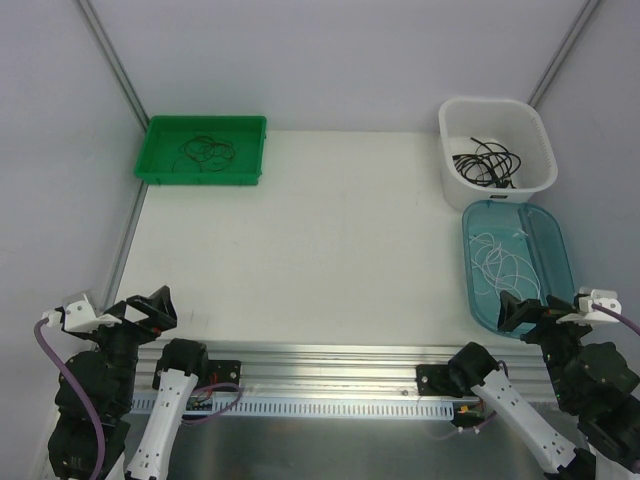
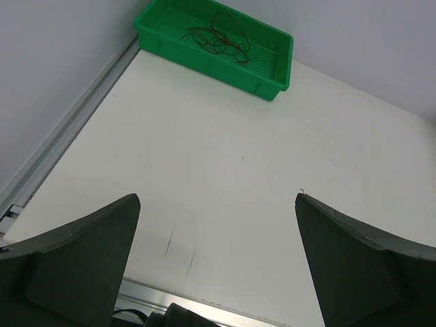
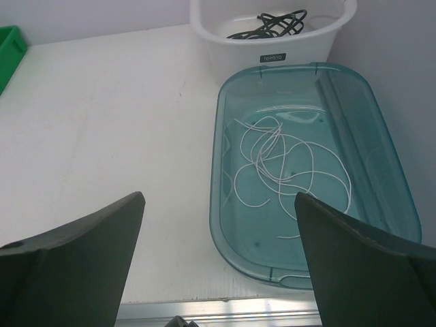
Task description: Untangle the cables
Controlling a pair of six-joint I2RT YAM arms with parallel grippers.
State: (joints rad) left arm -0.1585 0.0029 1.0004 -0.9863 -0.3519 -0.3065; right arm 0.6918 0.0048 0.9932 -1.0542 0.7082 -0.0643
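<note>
Holding both finger pairs wide apart, nothing gripped: left gripper (image 2: 216, 199) hangs over the bare white table (image 2: 225, 136) at its near-left side, right gripper (image 3: 219, 196) by the near end of the teal bin (image 3: 259, 231). Thin white cable (image 3: 286, 160) lies loosely looped in that bin. Black cable (image 3: 272, 24) is coiled in the white basket (image 3: 300, 51) just behind it. Thin dark cable (image 2: 221, 37) lies tangled in the green tray (image 2: 204, 60), far-left corner.

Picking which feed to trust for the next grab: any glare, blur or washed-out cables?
Top external: even light, the white cable is faint against the teal tray. Right wrist: it reads crisp, faint sheen on the rim. Left wrist: the dark cable in the green tray is small yet sharp.
</note>
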